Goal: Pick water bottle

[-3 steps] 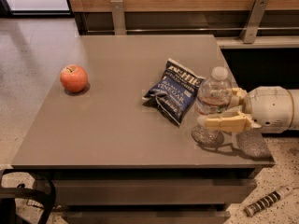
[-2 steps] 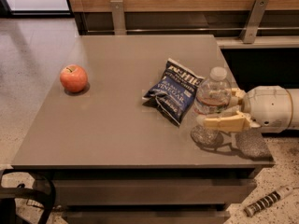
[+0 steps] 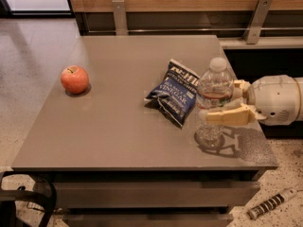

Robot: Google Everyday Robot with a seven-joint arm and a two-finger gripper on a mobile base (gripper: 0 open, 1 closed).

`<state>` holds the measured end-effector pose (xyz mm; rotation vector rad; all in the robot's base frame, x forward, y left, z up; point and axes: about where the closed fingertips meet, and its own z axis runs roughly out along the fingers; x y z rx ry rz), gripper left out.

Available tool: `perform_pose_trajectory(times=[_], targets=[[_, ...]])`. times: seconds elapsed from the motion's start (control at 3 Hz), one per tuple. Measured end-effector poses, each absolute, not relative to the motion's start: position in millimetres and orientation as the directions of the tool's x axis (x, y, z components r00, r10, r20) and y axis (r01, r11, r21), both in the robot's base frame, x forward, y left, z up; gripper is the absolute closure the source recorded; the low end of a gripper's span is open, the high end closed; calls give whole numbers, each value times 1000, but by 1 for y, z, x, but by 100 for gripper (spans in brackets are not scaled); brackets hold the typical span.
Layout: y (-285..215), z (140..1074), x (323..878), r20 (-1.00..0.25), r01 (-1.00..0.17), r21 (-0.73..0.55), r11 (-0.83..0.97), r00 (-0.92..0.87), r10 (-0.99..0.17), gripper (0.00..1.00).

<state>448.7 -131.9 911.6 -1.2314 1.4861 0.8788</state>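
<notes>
The water bottle [image 3: 214,85] is clear ribbed plastic with a white cap and a red band on its label. It is upright near the table's right edge. My gripper [image 3: 220,103] reaches in from the right and is shut on the bottle's middle. One tan finger [image 3: 228,116] lies across the bottle's front, and the other shows behind it. The bottle's base looks slightly above the tabletop, over its shadow.
A blue chip bag [image 3: 174,92] lies just left of the bottle. A red apple [image 3: 75,79] sits at the table's left. The grey table [image 3: 118,131] has its right edge close under the gripper. A wooden bench backs the far side.
The gripper and the bottle have risen a little together. The chip bag and the apple have not moved.
</notes>
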Motion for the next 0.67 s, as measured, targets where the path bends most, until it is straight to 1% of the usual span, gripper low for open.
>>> perform_pose_trajectory(times=[0.33, 0.67], targets=[[-136, 952, 447, -947, -963, -90, 255, 4, -320, 100], [-140, 989, 445, -939, -950, -156, 269, 59, -339, 100]])
